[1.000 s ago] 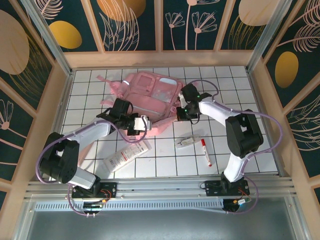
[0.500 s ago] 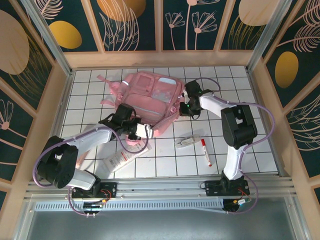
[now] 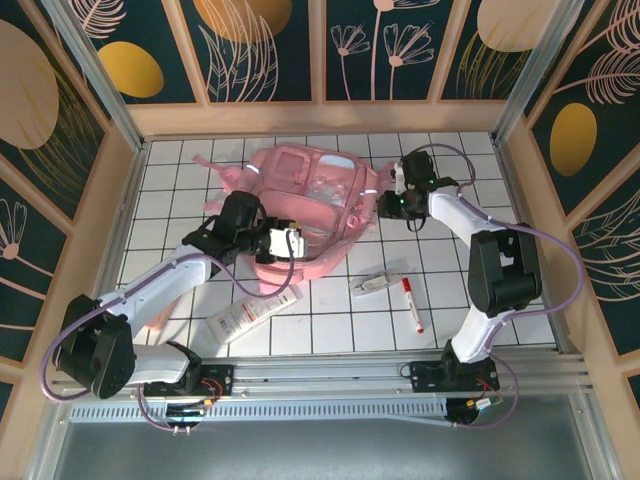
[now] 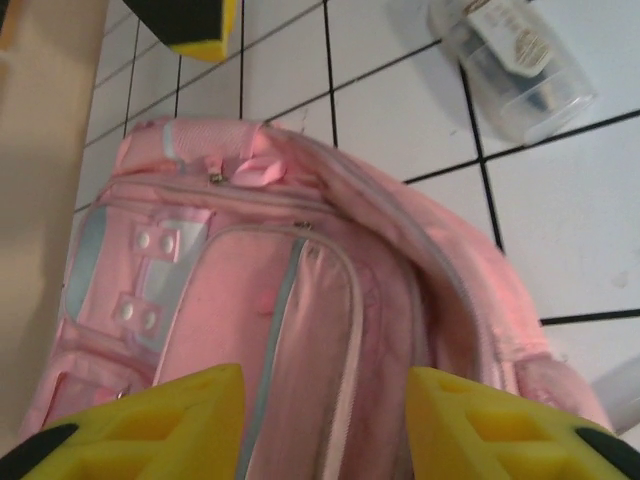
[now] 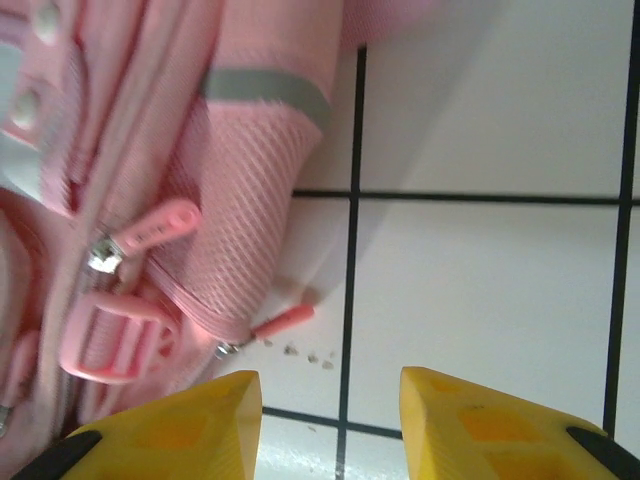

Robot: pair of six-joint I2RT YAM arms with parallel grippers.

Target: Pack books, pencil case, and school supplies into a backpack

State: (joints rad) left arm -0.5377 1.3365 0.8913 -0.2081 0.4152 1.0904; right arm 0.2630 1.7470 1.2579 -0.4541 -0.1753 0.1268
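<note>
The pink backpack (image 3: 312, 192) lies on the white tiles, and its zip pockets show in the left wrist view (image 4: 200, 290). My left gripper (image 3: 286, 243) is at its near edge, open, its yellow fingers (image 4: 150, 425) standing apart over the fabric. My right gripper (image 3: 396, 197) is open above bare tile just right of the backpack's mesh side pocket (image 5: 250, 170). A white marker with a red cap (image 3: 411, 305) and a small clear case (image 3: 378, 282), which may be the pencil case, lie to the front right. The books are out of view.
A long white flat item with red print (image 3: 255, 312) lies near the front left, under my left arm. Wooden walls close in the table on three sides. Open tiles lie at the right and the front middle.
Both grippers have gone from shut to open. The right gripper has pulled away to the right of the backpack. The backpack's near edge has dropped from the left gripper.
</note>
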